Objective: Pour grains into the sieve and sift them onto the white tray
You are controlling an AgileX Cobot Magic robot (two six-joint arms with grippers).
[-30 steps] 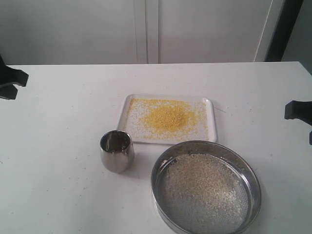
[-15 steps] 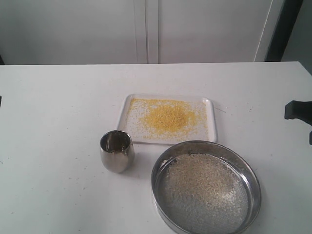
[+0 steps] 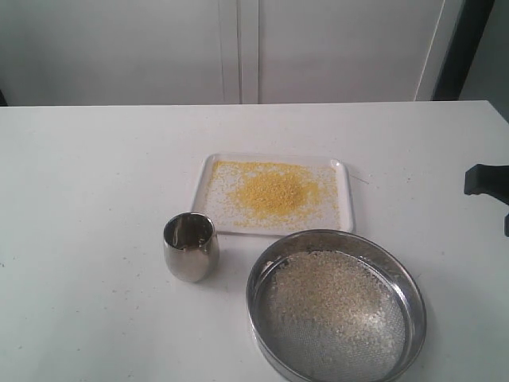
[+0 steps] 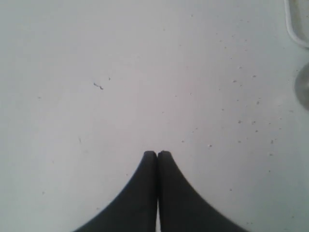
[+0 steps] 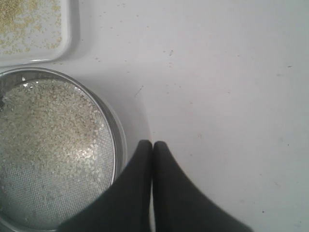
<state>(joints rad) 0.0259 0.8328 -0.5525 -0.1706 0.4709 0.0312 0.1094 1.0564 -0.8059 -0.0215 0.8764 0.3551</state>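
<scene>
The white tray [image 3: 343, 200] lies mid-table with a heap of fine yellow grains [image 3: 274, 192] on it. In front of it, to the right, stands the wide steel sieve [image 3: 414, 306], its mesh covered with pale off-white grains [image 3: 328, 296]. My left gripper [image 4: 157, 153] is shut and empty over bare tabletop, outside the exterior view. My right gripper [image 5: 152, 143] is also shut and empty, hanging just beside the sieve's rim [image 5: 119, 140]. A black part of the right arm [image 3: 486, 180] shows at the right edge of the exterior view.
A small rounded steel cup [image 3: 191, 247] stands upright left of the sieve, in front of the tray's left corner. Stray grains speckle the white tabletop [image 3: 87, 199]. White cabinet doors [image 3: 238, 48] rise behind the table's far edge.
The left arm's black part, visible at the left edge one second ago, has drawn out of the exterior view. Tray, cup, sieve and right arm have not moved.
</scene>
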